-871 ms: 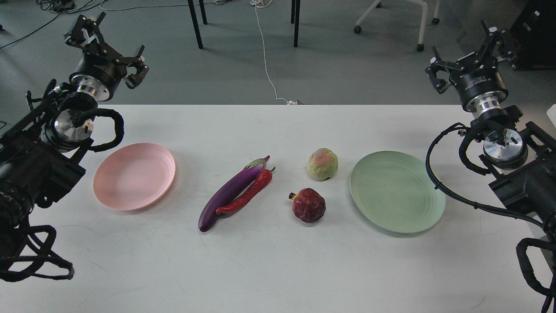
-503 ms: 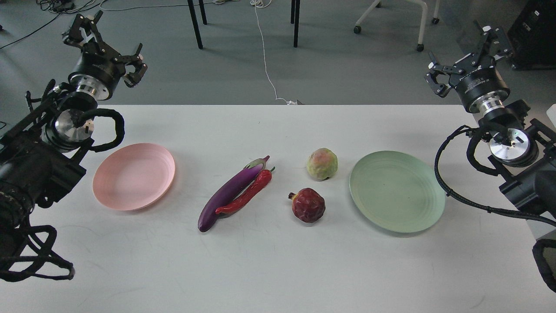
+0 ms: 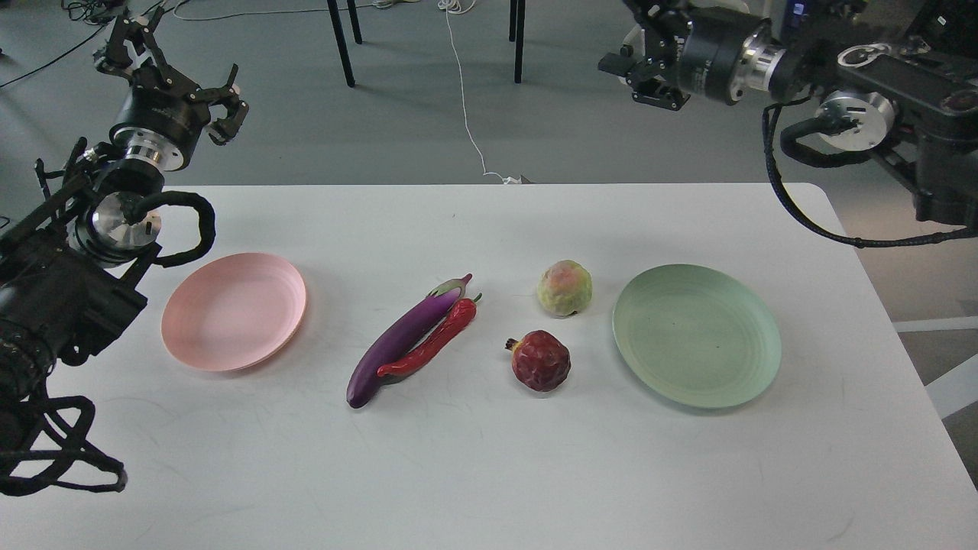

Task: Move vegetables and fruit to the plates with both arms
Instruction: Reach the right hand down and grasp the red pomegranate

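The purple eggplant (image 3: 405, 338) and the red chili pepper (image 3: 432, 341) lie side by side, touching, at the table's middle. The yellow-green bumpy fruit (image 3: 565, 288) and the dark red pomegranate (image 3: 540, 360) sit right of them. The pink plate (image 3: 234, 311) at the left and the mint green plate (image 3: 696, 334) at the right hold nothing. My left gripper (image 3: 177, 67) is open and empty, raised beyond the table's far left corner. My right gripper (image 3: 625, 42) is open and empty, high beyond the far edge, pointing left.
The white table (image 3: 489, 473) has its right edge in view, with grey floor beyond it. Behind the far edge are dark table legs (image 3: 341, 42), a white cable (image 3: 466, 114) on the floor and a chair base (image 3: 688, 30).
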### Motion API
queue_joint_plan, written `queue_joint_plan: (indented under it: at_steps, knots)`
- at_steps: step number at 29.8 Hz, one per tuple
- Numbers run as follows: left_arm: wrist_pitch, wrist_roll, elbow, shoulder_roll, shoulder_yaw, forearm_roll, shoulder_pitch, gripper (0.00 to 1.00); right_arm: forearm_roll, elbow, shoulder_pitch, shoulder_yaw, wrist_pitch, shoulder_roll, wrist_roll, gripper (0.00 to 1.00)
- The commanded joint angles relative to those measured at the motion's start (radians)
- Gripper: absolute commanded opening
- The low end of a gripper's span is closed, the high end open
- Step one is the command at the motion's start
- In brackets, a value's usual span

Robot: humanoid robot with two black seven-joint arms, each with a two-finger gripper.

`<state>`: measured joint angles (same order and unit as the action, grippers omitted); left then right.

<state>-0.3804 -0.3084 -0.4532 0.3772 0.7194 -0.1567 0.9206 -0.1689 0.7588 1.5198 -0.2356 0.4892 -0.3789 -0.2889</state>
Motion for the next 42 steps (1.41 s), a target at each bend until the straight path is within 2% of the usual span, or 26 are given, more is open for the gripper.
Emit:
queue_joint_plan:
  at_steps: [1,5,10,12,18,30,38,42]
  knots:
    - [0.001,0.002,-0.005,0.028,-0.001,0.000,0.001,0.98,-0.191,0.147,0.118,-0.187,0.000,0.049,-0.003,0.98]
    - [0.001,0.003,-0.005,0.037,-0.006,0.002,0.001,0.98,-0.499,0.296,0.163,-0.284,0.000,0.070,-0.007,0.98]
    - [0.000,0.000,-0.005,0.043,-0.008,0.003,-0.011,0.98,-0.696,0.317,0.163,-0.405,0.000,0.158,-0.015,0.95]
    - [-0.002,-0.001,-0.005,0.043,-0.008,0.003,-0.011,0.98,-0.722,0.315,0.160,-0.447,-0.001,0.205,-0.019,0.94]
    - [-0.002,-0.001,-0.005,0.048,-0.008,0.005,-0.013,0.98,-0.736,0.301,0.126,-0.592,-0.110,0.325,-0.033,0.92]
    - [-0.002,0.000,-0.005,0.049,-0.009,0.006,-0.029,0.98,-0.736,0.226,0.031,-0.623,-0.195,0.374,-0.038,0.87]
    - [-0.002,0.000,-0.002,0.051,-0.011,0.006,-0.029,0.98,-0.729,0.234,0.037,-0.619,-0.193,0.379,-0.042,0.46]
    - [-0.002,0.000,-0.004,0.058,-0.009,0.006,-0.036,0.98,-0.721,0.251,0.071,-0.597,-0.185,0.348,-0.056,0.42]
